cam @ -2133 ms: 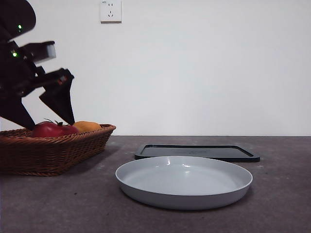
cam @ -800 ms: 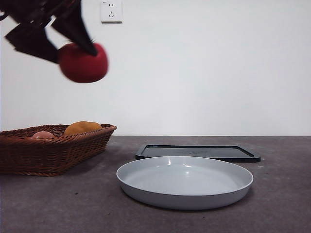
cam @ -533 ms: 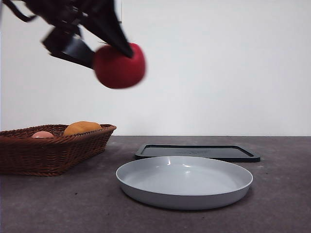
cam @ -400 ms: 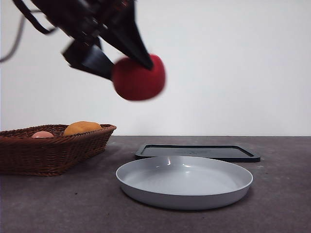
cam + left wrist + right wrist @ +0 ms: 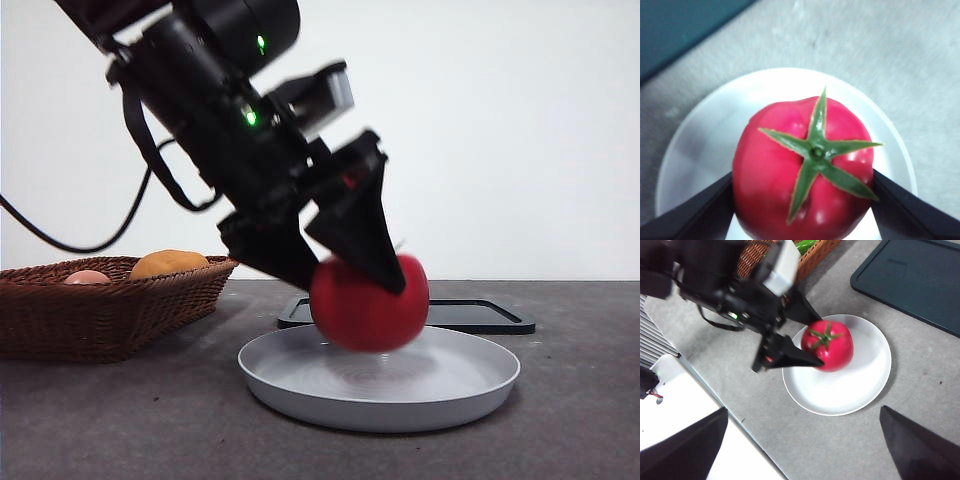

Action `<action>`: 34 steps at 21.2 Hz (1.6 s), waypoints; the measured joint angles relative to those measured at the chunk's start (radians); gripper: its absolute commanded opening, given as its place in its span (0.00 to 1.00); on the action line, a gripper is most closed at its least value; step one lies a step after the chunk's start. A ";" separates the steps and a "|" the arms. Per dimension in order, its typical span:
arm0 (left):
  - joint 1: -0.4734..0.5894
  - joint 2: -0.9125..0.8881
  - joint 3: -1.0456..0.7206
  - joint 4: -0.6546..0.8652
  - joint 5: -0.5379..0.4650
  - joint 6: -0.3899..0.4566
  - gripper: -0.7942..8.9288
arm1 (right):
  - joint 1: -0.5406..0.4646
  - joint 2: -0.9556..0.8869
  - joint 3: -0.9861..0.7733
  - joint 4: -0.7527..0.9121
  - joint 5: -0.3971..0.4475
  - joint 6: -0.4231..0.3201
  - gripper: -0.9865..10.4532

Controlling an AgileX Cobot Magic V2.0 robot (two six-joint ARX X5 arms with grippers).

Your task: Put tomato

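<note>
The glossy red tomato (image 5: 368, 305) with its green calyx sits between the jaws of my left gripper (image 5: 355, 285), which is shut on it. It hangs low inside the white plate (image 5: 470, 385), left of the plate's middle in the front view; motion blur hides whether it touches the plate's floor. In the left wrist view the tomato (image 5: 805, 170) fills the space between the jaws over the plate (image 5: 700, 135). From high above, the right wrist view shows the left gripper (image 5: 819, 341), the tomato (image 5: 827, 346) and the plate (image 5: 870, 375). My right gripper (image 5: 804, 412) is open and holds nothing.
A wicker basket (image 5: 110, 310) stands at the left with an orange-yellow fruit (image 5: 168, 263) and a pale pink fruit (image 5: 87, 277) in it. A dark flat tray (image 5: 480, 315) lies behind the plate. The left arm's cable hangs over the basket.
The left gripper carried the tomato from high above the basket to the right and down, into the plate. The basket's other fruits have not moved.
</note>
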 measured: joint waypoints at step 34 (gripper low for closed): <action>0.257 -0.618 0.000 -0.423 -0.048 -0.034 0.60 | 0.000 0.000 0.000 0.009 0.002 0.000 0.51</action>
